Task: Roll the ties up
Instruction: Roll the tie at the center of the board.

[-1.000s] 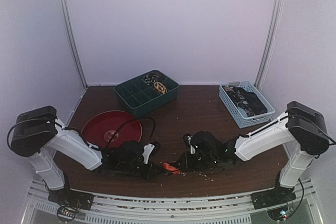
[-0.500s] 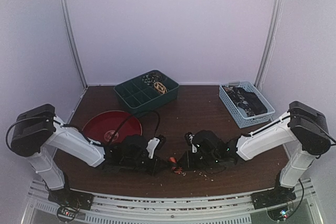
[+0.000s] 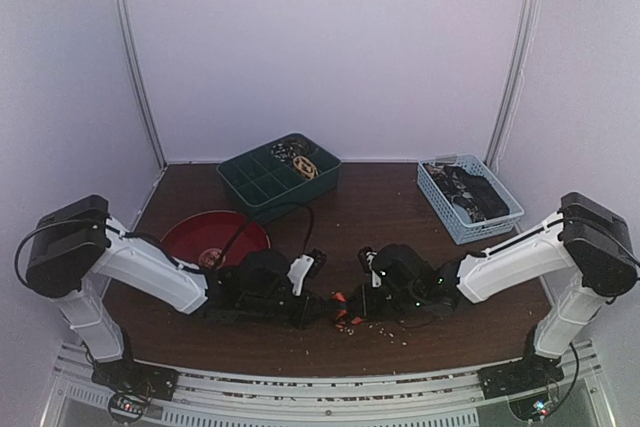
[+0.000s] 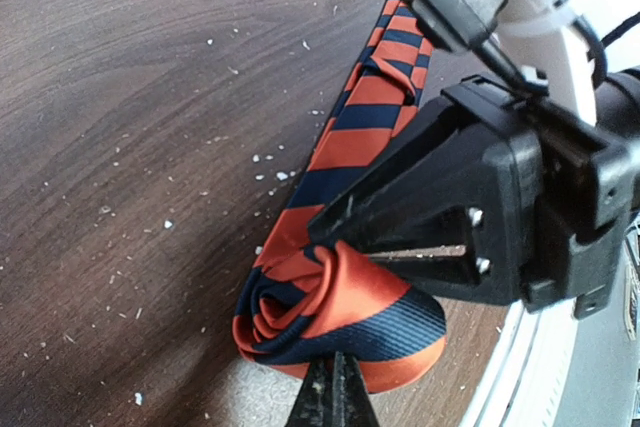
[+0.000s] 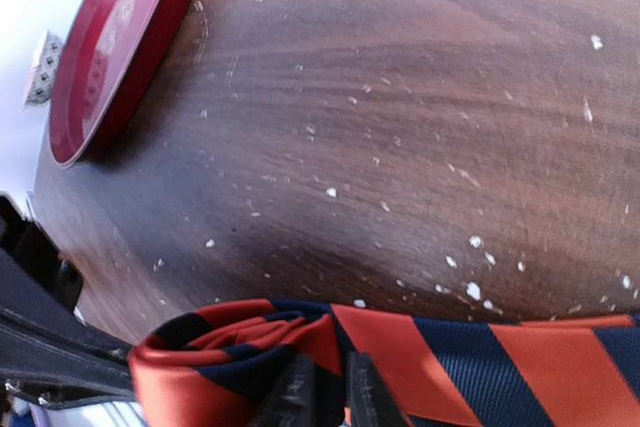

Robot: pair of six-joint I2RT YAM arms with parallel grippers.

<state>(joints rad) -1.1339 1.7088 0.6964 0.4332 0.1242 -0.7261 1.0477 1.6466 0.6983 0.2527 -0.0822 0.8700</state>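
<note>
A: The striped tie point(image 4: 340, 317) is lying on the grainy wooden table point(image 4: 120, 127), one end curling into a soft orange-and-navy coil; the right gripper point(image 5: 328, 392) is pinching that coil

B: The left gripper point(image 4: 331, 389) is pressing its slim tips together at the coil's rim; pale crumbs point(image 4: 262, 158) are speckling the wood

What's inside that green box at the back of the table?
The green box is split into compartments. The far right ones hold small coils, tan and dark, probably rolled ties, too small to count. Its near wall partly hides the front compartments' floors.
</note>
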